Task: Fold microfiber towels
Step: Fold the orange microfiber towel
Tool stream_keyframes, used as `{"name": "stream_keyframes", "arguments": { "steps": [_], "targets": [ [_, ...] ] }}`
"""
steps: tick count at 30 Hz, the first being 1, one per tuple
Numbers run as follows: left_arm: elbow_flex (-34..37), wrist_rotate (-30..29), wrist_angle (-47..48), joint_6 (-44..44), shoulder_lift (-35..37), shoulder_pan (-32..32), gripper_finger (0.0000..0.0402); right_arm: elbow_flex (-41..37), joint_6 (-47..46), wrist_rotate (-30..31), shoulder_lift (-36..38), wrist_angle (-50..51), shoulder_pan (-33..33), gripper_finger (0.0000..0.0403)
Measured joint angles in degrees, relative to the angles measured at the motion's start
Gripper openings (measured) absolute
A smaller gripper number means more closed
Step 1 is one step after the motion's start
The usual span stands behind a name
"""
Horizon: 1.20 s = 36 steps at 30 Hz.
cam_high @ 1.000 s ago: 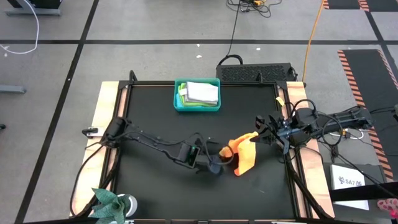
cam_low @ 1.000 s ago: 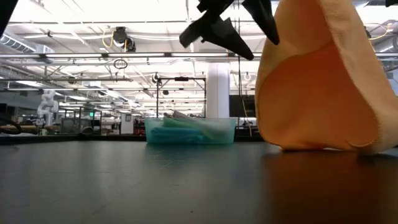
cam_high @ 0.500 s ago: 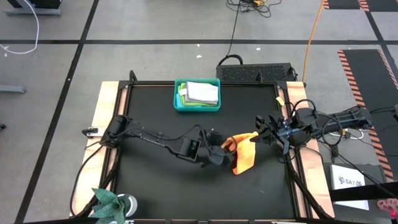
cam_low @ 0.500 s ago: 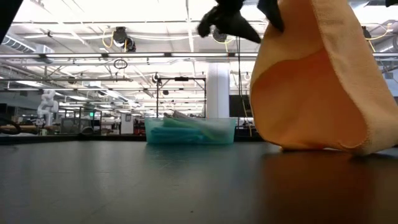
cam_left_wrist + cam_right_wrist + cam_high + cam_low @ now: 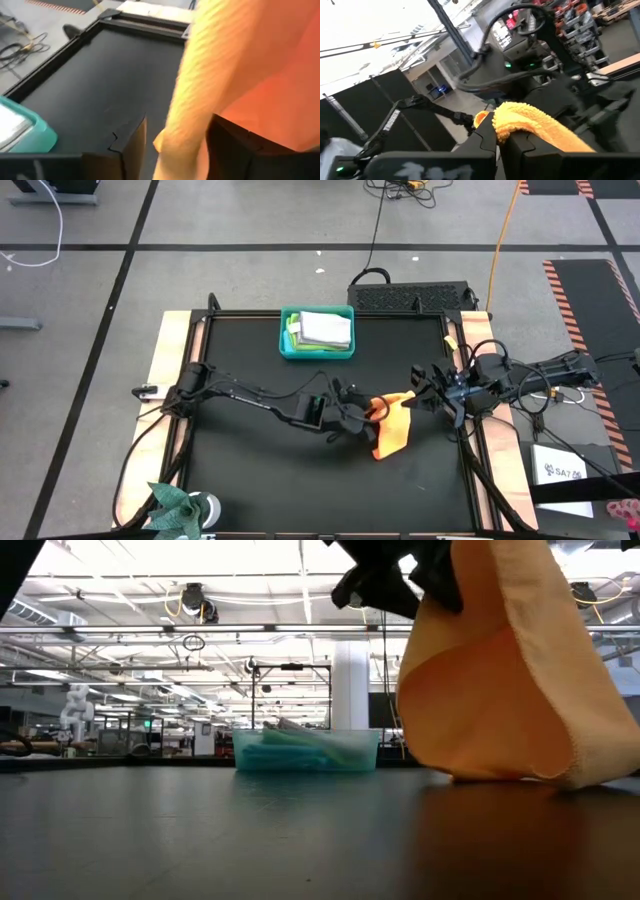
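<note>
A black mat (image 5: 250,450) covers the table, with a wide workshop hall showing beyond it in the low view. Nearest the front edge, the orange-yellow towel (image 5: 390,430) hangs right of the table's middle, its lower end resting on the mat and its top corner lifted toward the right side. The right gripper (image 5: 501,142) pinches that raised corner between jaws pressed together. The left gripper (image 5: 362,412) sits just beside the towel's other upper edge with its jaws spread wide, a hanging fold of cloth lying between its fingers (image 5: 127,145) in the left wrist view. To do this step well, I judge the left jaws should close only once a single edge, not a bunched layer, sits fully between them, level with the right grip so the cloth can be drawn flat. The towel's long axis runs from the raised corner at the right down toward the front-left. Farther back, the teal bin (image 5: 317,335) holds folded towels (image 5: 325,328).
</note>
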State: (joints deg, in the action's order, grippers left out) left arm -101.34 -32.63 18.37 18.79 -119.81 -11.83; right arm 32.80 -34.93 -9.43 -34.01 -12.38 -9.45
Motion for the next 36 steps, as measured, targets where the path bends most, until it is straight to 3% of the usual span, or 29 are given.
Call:
{"name": "stream_keyframes", "arguments": {
  "steps": [3, 8, 10, 25, 36],
  "targets": [
    [0.0, 0.5, -0.8, -0.3, 0.0, 0.1, 0.0164, 0.0, 0.2, 0.4, 0.0, 0.1, 0.0, 0.0000],
    [0.0, 0.7, -1.1, -2.6, 2.0, 0.2, 0.0040, 0.0, 0.1, 0.4, 0.0, 0.7, 0.0, 0.0000],
    [0.0, 1.2, 0.2, -3.1, 3.7, 0.1, 0.0013, 0.0, 0.1, 0.4, 0.0, 1.0, 0.0, 0.0000],
    [0.0, 2.9, 18.1, -2.9, 21.2, -2.1, 0.0004, 0.0, -1.9, -1.3, 0.7, 7.8, 0.0, 0.0000],
    [0.0, 11.7, 17.0, 1.4, 25.1, -3.4, 0.0004, 0.0, -0.6, 0.0, 0.9, 13.6, 0.0, 0.0000]
  ]
}}
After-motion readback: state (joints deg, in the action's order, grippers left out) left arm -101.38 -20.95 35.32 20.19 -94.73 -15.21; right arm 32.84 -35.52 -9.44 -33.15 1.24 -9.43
